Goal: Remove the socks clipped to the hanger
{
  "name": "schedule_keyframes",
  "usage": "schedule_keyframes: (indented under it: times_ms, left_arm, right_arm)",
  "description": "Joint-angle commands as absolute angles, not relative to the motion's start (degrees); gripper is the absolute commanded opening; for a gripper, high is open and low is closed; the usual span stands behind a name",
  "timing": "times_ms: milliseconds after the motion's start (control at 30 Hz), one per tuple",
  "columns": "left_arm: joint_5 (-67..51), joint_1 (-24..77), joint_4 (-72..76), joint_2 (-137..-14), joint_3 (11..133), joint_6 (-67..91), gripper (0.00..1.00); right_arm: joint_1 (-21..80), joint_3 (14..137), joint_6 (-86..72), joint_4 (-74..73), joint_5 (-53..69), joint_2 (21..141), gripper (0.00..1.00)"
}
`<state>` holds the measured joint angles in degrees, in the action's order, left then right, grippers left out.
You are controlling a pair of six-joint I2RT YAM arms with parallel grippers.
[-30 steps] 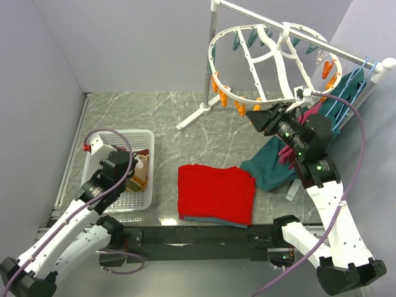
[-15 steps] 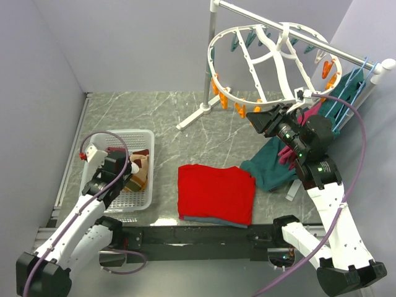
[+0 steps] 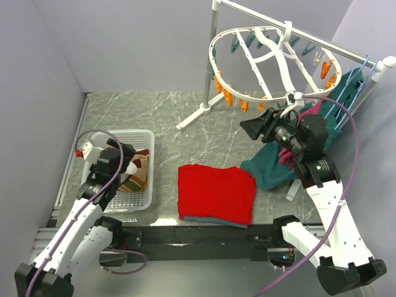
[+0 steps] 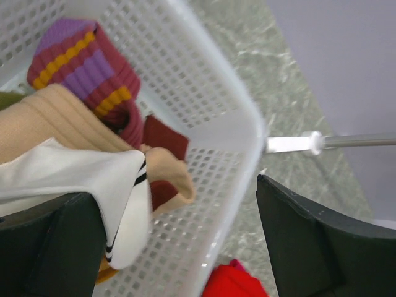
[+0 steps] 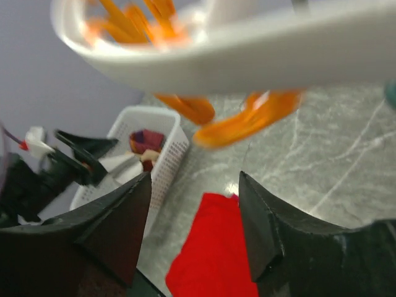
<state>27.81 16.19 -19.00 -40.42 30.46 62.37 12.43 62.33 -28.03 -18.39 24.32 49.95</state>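
A grey marbled table (image 3: 185, 117) stands enclosed by pale lilac walls, with a white rail stand (image 3: 212, 55) rising at the back. The hanger (image 3: 272, 59), a white oval frame with cross bars, hangs by its hook from the rail at the back right. Orange pegs (image 3: 229, 98) dangle along its near rim and teal pegs (image 3: 250, 38) along its far rim. The right gripper (image 5: 195, 182) is raised just beneath the near rim of the hanger, close to the orange pegs. Its fingers are parted and nothing lies between them. Below that arm a teal garment (image 3: 266, 170) lies crumpled on the table, and beside it, near the middle of the near edge, lies a folded red cloth (image 3: 216, 192). At the left stands a white slotted basket (image 3: 133, 139). The socks (image 3: 137, 173) lie heaped inside it: a maroon-purple sock (image 4: 80, 55) with orange stripes towards the far wall of the basket, a tan sock (image 4: 55, 124) against it, and a white sock (image 4: 80, 173) on top, nearest the camera. The left gripper (image 4: 179, 247) hangs just above this heap with its fingers spread wide, pinching nothing. Whether its left finger (image 4: 49, 247) touches the white sock cannot be told.
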Motion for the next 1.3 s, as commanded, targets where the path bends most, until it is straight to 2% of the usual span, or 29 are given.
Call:
schedule_keyframes:
  times_ms: [0, 33, 67, 100, 200, 433, 600, 700, 900, 1000, 1133, 1267]
  left_arm:
    - [29.7, 16.0, -20.7, -37.4, 36.5, 61.1, 0.96]
    - [29.6, 16.0, -20.8, -36.7, 37.7, 61.0, 0.96]
    - [29.4, 15.9, -20.8, -36.3, 38.1, 60.8, 0.96]
    - [29.0, 15.9, -20.7, -36.1, 38.5, 60.7, 0.96]
    - [28.9, 16.0, -20.7, -35.6, 39.8, 59.8, 0.96]
    - [31.5, 16.0, -24.2, -35.0, 43.1, 58.9, 0.96]
    - [30.8, 15.9, -23.4, -34.7, 40.4, 59.0, 0.96]
    - [29.2, 15.9, -26.6, -39.0, 40.6, 58.6, 0.96]
    - [29.2, 15.9, -39.7, -49.3, 50.7, 61.3, 0.96]
    - [28.1, 15.9, -40.3, -49.1, 53.0, 60.5, 0.96]
    - [26.0, 15.6, -36.9, -49.4, 49.8, 57.7, 0.96]
    - [28.3, 15.3, -44.6, -53.1, 54.0, 59.0, 0.96]
  right_arm:
    - [13.5, 62.2, -25.6, -22.5, 24.2, 48.6, 0.74]
    - [13.7, 62.1, -25.5, -22.8, 24.0, 48.0, 0.82]
    - [14.0, 62.0, -25.3, -23.6, 23.6, 47.6, 0.83]
    - [14.3, 61.9, -24.9, -24.3, 23.2, 47.4, 0.92]
    - [16.5, 61.6, -23.8, -26.9, 19.8, 45.9, 1.00]
    - [20.6, 60.4, -22.9, -32.3, 16.0, 41.2, 1.00]
    - [20.8, 58.7, -22.3, -34.4, 14.7, 38.9, 1.00]
    - [20.9, 58.2, -22.3, -34.5, 14.8, 38.6, 1.00]
    - [21.0, 57.0, -22.8, -33.8, 15.6, 38.2, 1.00]
    - [21.0, 57.0, -22.8, -33.7, 15.6, 38.1, 1.00]
    - [20.9, 57.0, -22.8, -33.5, 15.6, 37.7, 1.00]
    - [21.1, 56.8, -22.7, -33.8, 15.6, 37.5, 1.00]
